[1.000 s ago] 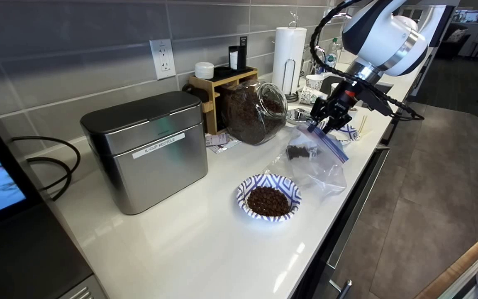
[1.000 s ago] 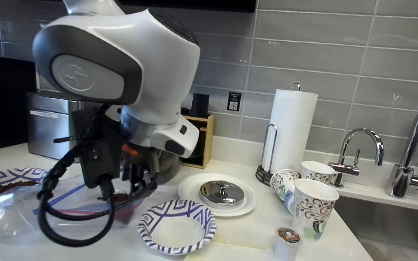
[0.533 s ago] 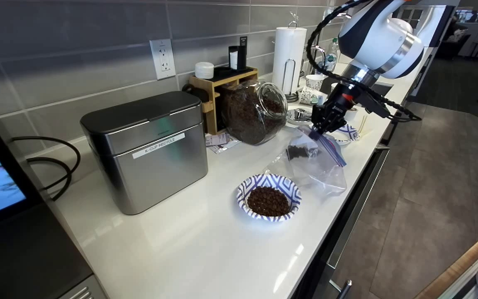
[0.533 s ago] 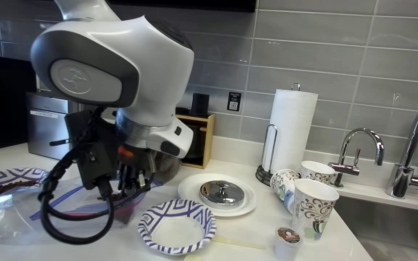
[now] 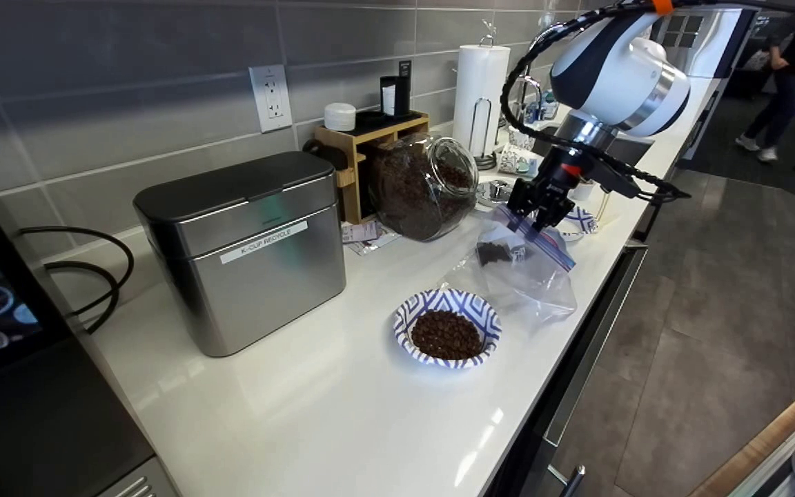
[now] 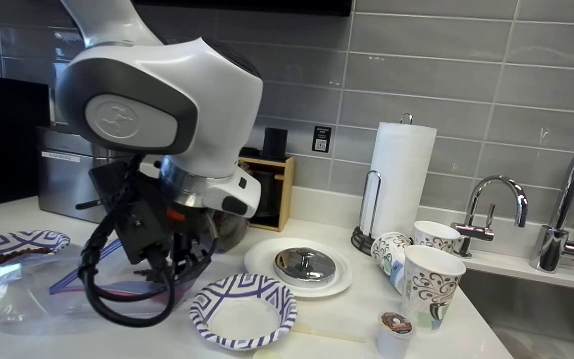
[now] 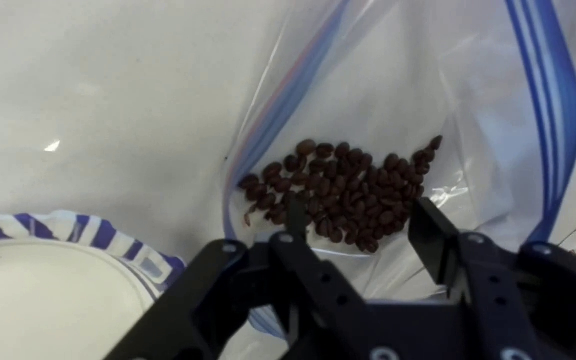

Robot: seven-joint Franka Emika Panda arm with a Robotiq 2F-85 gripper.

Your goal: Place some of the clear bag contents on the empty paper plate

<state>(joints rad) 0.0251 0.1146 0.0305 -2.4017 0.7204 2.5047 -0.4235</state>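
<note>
The clear bag (image 5: 532, 290) lies on its side on the counter, its blue zip mouth spread wide beneath my gripper (image 7: 360, 207). Its contents, dark brown beans (image 7: 353, 200), are heaped near the middle of the wrist view. My fingers (image 7: 430, 232) are apart, with beans visible in the gap; nothing is gripped. Whether the fingertips touch the beans I cannot tell. The empty paper plate (image 6: 243, 319), blue-patterned on the rim and white in the centre, sits beside the bag; its edge (image 7: 93, 235) shows at lower left in the wrist view. In an exterior view the gripper is partly hidden by its cable.
A like-patterned plate (image 5: 408, 317) full of beans stands by the bag's other end. Behind are a big glass jar (image 5: 418, 193) and a steel bin (image 5: 273, 276). Near the empty plate are a white plate (image 6: 257, 259) with a metal lid, paper cups (image 6: 431, 289) and a pod (image 6: 394, 339).
The fingers have stayed part open. The arm has lowered slightly, and the bag's zip edge has shifted a little. A person has appeared in the background.
</note>
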